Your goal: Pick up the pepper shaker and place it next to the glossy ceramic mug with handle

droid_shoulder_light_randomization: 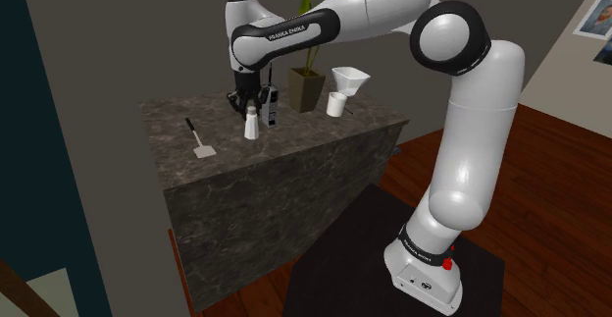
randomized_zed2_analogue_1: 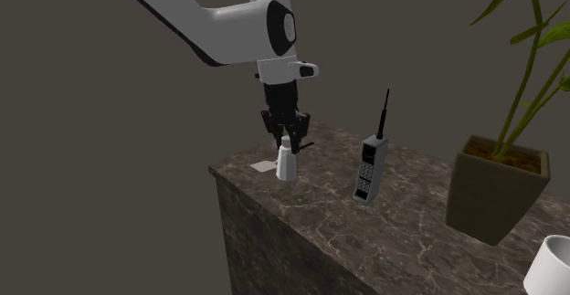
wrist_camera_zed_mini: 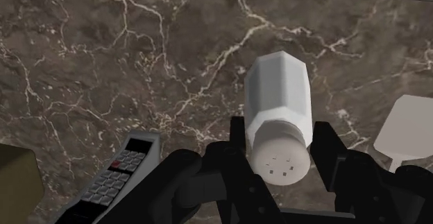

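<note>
The pepper shaker [droid_shoulder_light_randomization: 251, 125] is a white faceted bottle with a holed top, upright on the dark marble counter [droid_shoulder_light_randomization: 294, 153] beside a black handset. My gripper [droid_shoulder_light_randomization: 245, 102] comes straight down over it. In the wrist view both black fingers [wrist_camera_zed_mini: 326, 146] press against the top of the shaker [wrist_camera_zed_mini: 277, 112], so the gripper [wrist_camera_zed_mini: 281, 157] is shut on it. From the second exterior view the shaker [randomized_zed2_analogue_1: 286, 162] hangs under the gripper [randomized_zed2_analogue_1: 288, 138] with its base at or just above the counter. The white mug [droid_shoulder_light_randomization: 336, 104] stands further along the counter, past the handset, toward the shoulder view's right.
A black handset [randomized_zed2_analogue_1: 369, 169] with an aerial stands close beside the shaker. A spatula [droid_shoulder_light_randomization: 199, 139] lies on its other side. A potted plant [droid_shoulder_light_randomization: 305, 89] and a white flared vessel [droid_shoulder_light_randomization: 350, 78] stand behind the mug [randomized_zed2_analogue_1: 548, 266]. The counter's front edge [droid_shoulder_light_randomization: 284, 168] drops to a wooden floor.
</note>
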